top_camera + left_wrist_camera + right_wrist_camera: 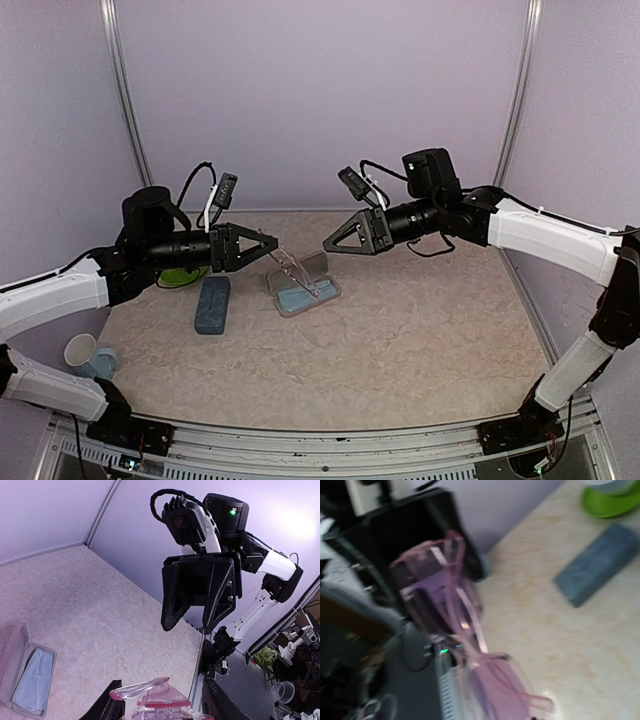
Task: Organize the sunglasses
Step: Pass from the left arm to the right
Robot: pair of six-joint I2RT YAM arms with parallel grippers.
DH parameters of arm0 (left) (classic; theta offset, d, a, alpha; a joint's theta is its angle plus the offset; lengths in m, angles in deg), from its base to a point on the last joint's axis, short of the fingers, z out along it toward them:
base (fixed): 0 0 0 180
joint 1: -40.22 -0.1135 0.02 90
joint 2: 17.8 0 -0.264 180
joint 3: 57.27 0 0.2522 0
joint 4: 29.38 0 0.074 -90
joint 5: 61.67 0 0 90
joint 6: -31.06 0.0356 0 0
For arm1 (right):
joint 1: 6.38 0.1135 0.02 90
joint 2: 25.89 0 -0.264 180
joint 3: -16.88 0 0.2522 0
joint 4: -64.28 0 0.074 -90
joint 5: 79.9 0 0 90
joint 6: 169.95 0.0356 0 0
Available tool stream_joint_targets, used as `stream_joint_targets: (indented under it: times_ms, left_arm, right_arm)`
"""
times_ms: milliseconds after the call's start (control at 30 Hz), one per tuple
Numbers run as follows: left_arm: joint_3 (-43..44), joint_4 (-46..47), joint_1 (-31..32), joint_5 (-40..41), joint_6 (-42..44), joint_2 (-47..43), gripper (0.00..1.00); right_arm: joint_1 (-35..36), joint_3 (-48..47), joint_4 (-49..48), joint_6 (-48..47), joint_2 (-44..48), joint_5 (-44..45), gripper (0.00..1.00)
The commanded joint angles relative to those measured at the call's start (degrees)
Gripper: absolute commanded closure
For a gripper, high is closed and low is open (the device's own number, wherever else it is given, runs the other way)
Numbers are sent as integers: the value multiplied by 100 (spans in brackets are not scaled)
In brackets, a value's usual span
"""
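My left gripper [270, 245] is tightening on a pair of pink-framed sunglasses [290, 266] and holds them in the air above the open case [318, 268]. In the left wrist view the sunglasses [160, 696] sit between my fingers at the bottom edge, with one folded arm on top. My right gripper [330, 243] faces them from the right, a short gap away, open with nothing between its fingers [170, 615]. The right wrist view is blurred. It shows the sunglasses [452, 595] close up in front of the black left gripper.
The open case holds a light-blue cloth [297, 298] and lies mid-table; the same case [9, 652] and cloth [30, 679] show in the left wrist view. A shut blue-grey case [212, 303] lies to its left, a green bowl [185, 273] behind that. Cups [85, 354] stand front left.
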State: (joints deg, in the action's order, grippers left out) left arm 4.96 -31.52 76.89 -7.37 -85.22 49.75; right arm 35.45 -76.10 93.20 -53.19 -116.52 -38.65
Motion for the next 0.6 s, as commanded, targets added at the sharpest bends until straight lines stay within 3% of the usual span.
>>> stream_joint_targets:
  times_ms: [0, 100, 567]
  left_arm:
    - [145, 459, -32, -559, -28, -5, 52]
    - [182, 572, -17, -762, -171, 90, 53]
    - [250, 921, 83, -921, -513, 343, 53]
  right_arm:
    - [98, -59, -228, 119, -74, -906, 56]
    - [179, -238, -29, 13, -217, -911, 50]
    - [603, -756, 165, -315, -684, -881, 49]
